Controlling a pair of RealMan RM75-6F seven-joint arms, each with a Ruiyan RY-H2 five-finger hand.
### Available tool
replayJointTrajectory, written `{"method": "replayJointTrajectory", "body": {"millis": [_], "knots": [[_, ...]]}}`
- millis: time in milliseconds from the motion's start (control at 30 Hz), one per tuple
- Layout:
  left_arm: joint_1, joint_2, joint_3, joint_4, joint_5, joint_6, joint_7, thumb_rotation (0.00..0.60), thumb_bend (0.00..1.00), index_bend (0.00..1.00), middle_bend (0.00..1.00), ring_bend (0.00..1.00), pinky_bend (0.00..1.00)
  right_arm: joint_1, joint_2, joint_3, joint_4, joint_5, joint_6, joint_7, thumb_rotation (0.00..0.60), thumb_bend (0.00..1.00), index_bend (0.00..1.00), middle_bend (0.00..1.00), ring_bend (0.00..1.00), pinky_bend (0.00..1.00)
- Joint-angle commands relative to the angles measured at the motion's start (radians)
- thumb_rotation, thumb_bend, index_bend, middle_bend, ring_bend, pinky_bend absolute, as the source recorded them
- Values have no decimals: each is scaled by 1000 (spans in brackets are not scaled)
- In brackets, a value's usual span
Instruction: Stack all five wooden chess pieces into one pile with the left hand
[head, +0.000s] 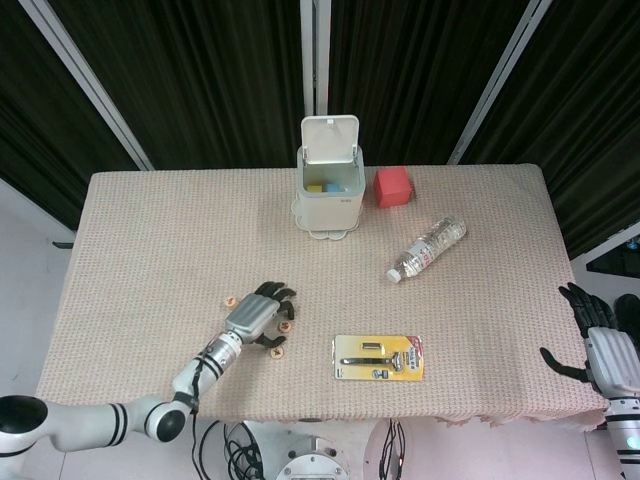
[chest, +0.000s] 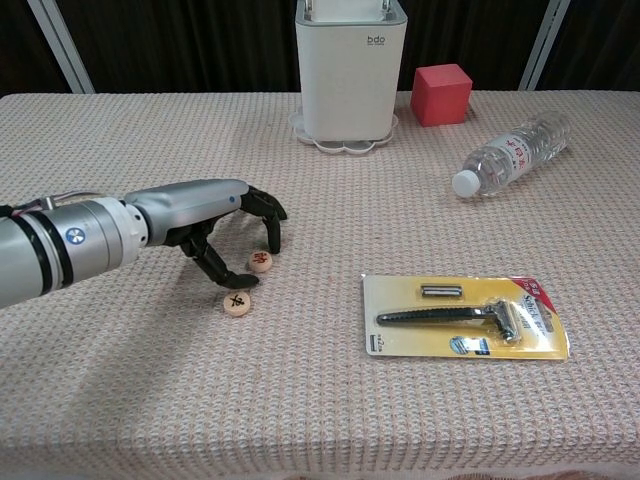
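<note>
Three round wooden chess pieces show on the woven tablecloth. One piece (head: 285, 326) (chest: 260, 261) lies between the curled fingers and thumb of my left hand (head: 258, 312) (chest: 235, 222), still flat on the cloth. A second piece (head: 277, 350) (chest: 237, 303) lies just in front of the thumb. The third piece (head: 229, 300) rests left of the hand, seen only in the head view. The left hand arches over the first piece, a fingertip (chest: 273, 246) close to its far edge. My right hand (head: 602, 345) hangs off the table's right edge, fingers spread and holding nothing.
A white bin (head: 330, 185) (chest: 350, 70) with its lid up stands at the back centre, a red cube (head: 393, 187) (chest: 441, 94) beside it. A plastic bottle (head: 427, 248) (chest: 512, 152) lies at right. A yellow razor pack (head: 379, 358) (chest: 465, 317) lies near the front edge.
</note>
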Motion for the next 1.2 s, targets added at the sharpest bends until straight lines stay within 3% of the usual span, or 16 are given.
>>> {"method": "replayJointTrajectory", "body": {"millis": [33, 867, 1200], "knots": [[-1, -2, -3, 7, 1, 2, 3, 600, 272, 415, 121, 0, 0, 2, 5, -5, 1, 0, -13, 23, 600, 201, 0, 0, 0, 0], [2, -2, -10, 20, 9, -3, -4, 600, 286, 503, 141, 0, 0, 0, 5, -4, 10, 0, -7, 33, 600, 200, 0, 0, 0, 0], [3, 87, -23, -66, 18, 3, 1, 600, 303, 503, 143, 0, 0, 2, 8, -2, 3, 0, -8, 29, 600, 201, 0, 0, 0, 0]]}}
